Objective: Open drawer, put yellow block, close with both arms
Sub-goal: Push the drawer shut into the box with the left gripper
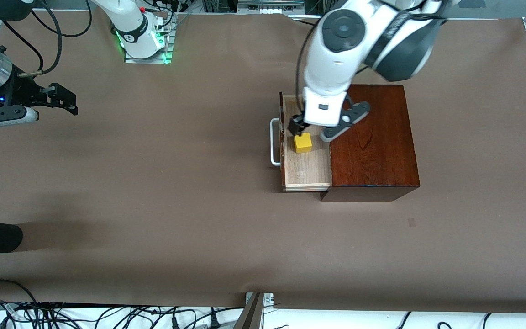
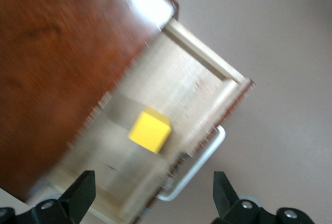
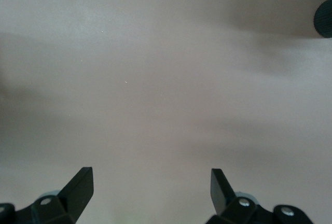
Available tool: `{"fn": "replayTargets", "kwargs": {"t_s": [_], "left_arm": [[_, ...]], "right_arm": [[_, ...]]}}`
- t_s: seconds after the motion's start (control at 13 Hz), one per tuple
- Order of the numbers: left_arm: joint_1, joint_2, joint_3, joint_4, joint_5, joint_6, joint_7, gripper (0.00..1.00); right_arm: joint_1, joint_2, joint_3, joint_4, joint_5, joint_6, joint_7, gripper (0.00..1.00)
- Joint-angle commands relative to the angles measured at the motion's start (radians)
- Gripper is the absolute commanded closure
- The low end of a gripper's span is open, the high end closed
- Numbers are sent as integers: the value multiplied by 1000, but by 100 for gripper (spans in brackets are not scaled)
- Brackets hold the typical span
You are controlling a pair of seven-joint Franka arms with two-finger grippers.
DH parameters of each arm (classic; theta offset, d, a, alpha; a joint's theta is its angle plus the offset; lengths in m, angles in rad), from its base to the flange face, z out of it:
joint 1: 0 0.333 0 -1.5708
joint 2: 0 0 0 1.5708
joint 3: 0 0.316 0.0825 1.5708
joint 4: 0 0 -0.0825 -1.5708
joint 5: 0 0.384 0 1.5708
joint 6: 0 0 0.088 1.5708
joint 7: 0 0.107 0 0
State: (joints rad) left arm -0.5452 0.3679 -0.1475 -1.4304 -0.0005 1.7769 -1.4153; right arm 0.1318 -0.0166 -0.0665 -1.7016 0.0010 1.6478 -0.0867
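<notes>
Drawer (image 1: 306,169) open with yellow block (image 1: 302,142) inside; left gripper (image 1: 296,128) spread above drawer, right gripper (image 1: 64,98) spread, waiting well apart; closing remains

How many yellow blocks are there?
1. The yellow block sits in the open drawer of the wooden box, under the left pincer, whose fingers are apart. More could be hidden inside the box.
</notes>
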Motion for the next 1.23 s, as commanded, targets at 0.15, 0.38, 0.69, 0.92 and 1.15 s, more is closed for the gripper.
{"fn": "replayTargets", "kwargs": {"t_s": [0.15, 0.38, 0.69, 0.92, 1.15], "left_arm": [[-122, 204, 5, 189, -13, 38, -298, 0], [-173, 265, 5, 189, -10, 76, -405, 0], [-188, 310, 5, 186, -6, 99, -416, 71], [-191, 342, 8, 173, 39, 122, -415, 100], [-191, 359, 14, 173, 57, 122, -416, 100]], "right_arm": [[2, 7, -6, 17, 16, -14, -16, 0], [2, 7, -7, 17, 16, -14, -16, 0], [2, 7, -7, 17, 16, -14, -16, 0], [0, 12, -9, 17, 16, -14, -16, 0], [0, 14, -9, 17, 16, -14, -18, 0]]}}
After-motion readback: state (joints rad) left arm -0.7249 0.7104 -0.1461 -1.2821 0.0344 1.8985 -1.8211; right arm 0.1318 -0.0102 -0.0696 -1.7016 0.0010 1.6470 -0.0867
